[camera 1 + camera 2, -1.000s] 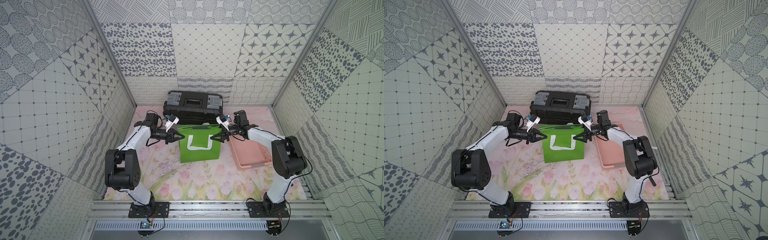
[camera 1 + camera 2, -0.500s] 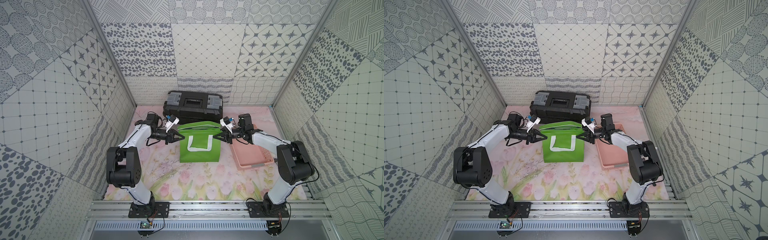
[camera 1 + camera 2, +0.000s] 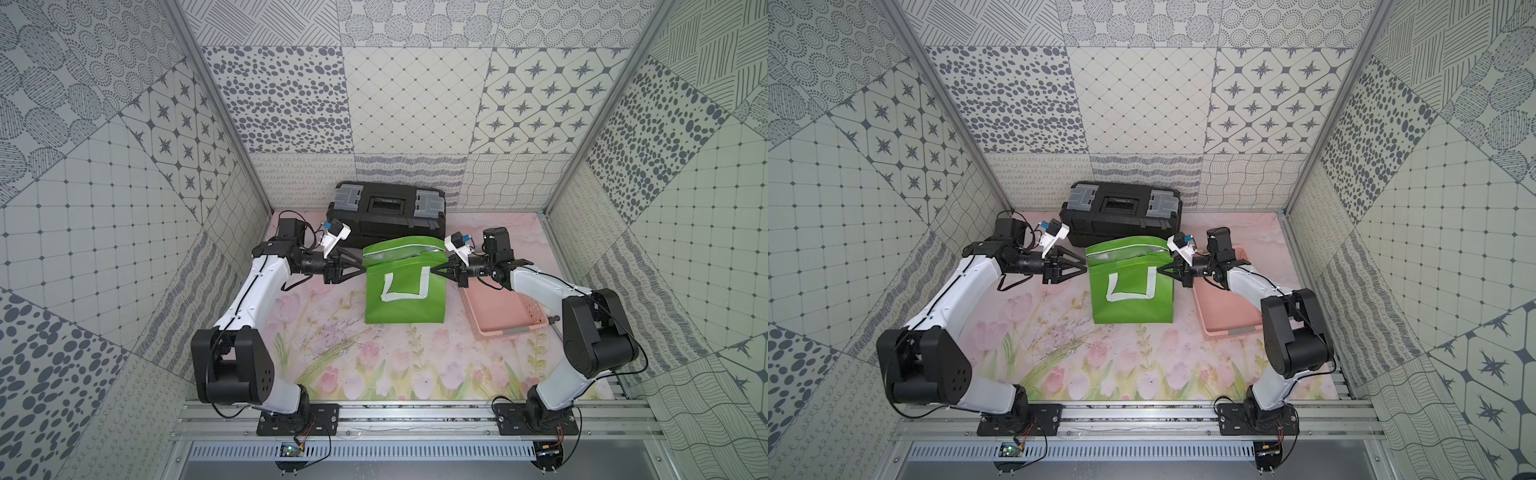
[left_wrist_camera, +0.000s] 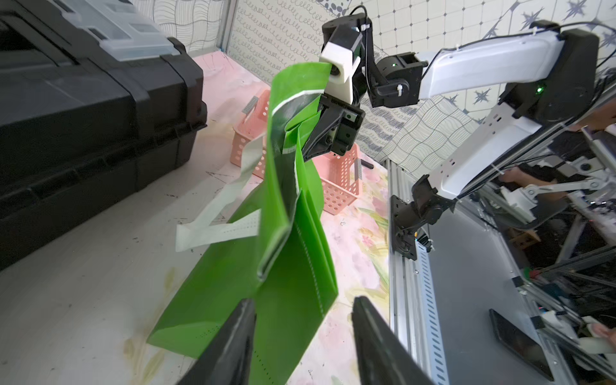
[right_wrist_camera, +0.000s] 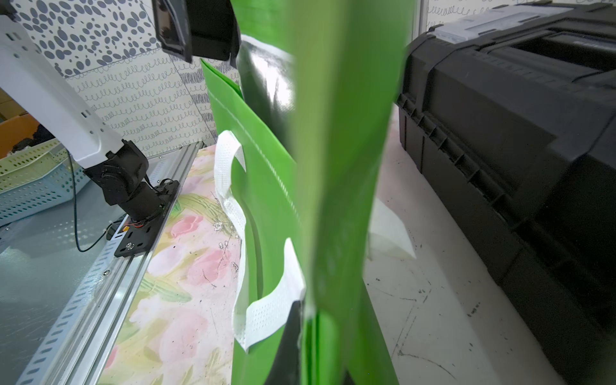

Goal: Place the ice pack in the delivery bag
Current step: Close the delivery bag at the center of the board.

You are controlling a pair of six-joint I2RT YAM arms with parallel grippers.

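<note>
The green delivery bag (image 3: 405, 299) stands upright mid-table, its white handle (image 3: 405, 286) facing the front and silver lining showing at its mouth in both top views (image 3: 1125, 257). My left gripper (image 3: 362, 267) is open at the bag's left top edge; in the left wrist view its fingers (image 4: 245, 333) stand apart with the bag's green side (image 4: 293, 250) just ahead of them. My right gripper (image 3: 435, 272) is shut on the bag's right top edge, with green fabric (image 5: 340, 166) pinched between its jaws (image 5: 316, 360). The ice pack is out of view.
A black toolbox (image 3: 386, 212) stands right behind the bag against the back wall. A pink slotted basket (image 3: 503, 311) sits under my right forearm, to the right of the bag. The metal rail (image 3: 415, 415) runs along the front edge.
My right gripper closed on the bag's right edge. My left gripper, which was shut on the left edge, has just opened and let it go.
</note>
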